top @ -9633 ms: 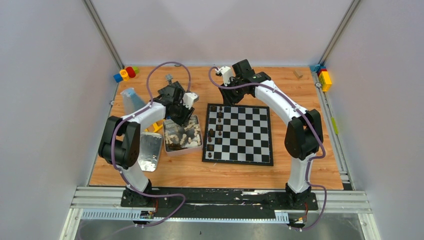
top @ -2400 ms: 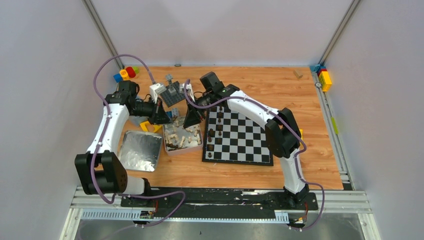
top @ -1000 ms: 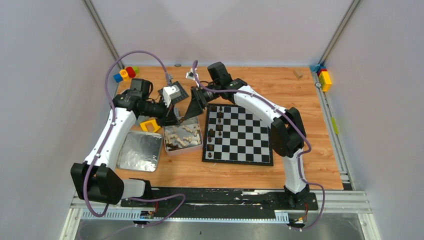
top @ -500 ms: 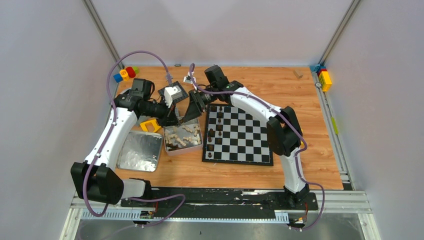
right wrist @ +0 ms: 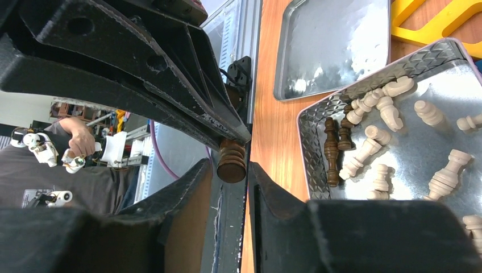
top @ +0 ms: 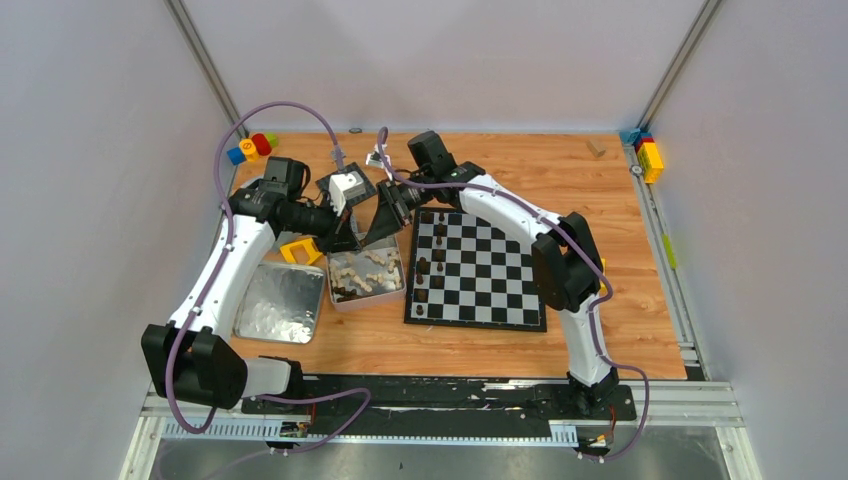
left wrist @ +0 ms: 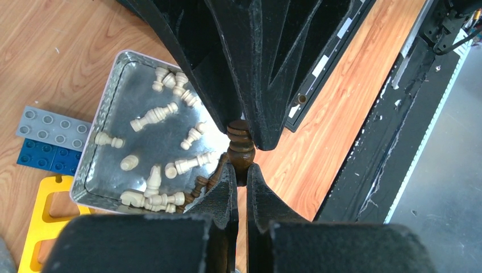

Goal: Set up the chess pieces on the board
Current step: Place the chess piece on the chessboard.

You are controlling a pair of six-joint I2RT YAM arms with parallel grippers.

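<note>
While the left gripper (left wrist: 240,177) is clenched on one end of a dark brown piece (left wrist: 240,147), that piece hangs in mid-air over the far side of the tin (top: 330,288). It is just off the far left corner of the board (top: 490,285) and not yet on any square. What you need to watch is its long axis. It sticks straight out of the left fingertips, in line with them. Its thick ringed end points into the right gripper (right wrist: 232,173), which meets it nose to nose from the board side. The right jaws stand close on either side of that ringed end, but you cannot tell from either wrist view whether they have bitten or only bracket it. The board lies to the right of the meeting point and the right arm is the nearer one, so a handover looks like the step in hand. The risk, as I judge it, is releasing on the left too soon, because the piece would drop among the cream pieces (left wrist: 153,116) in the tin below.
</note>
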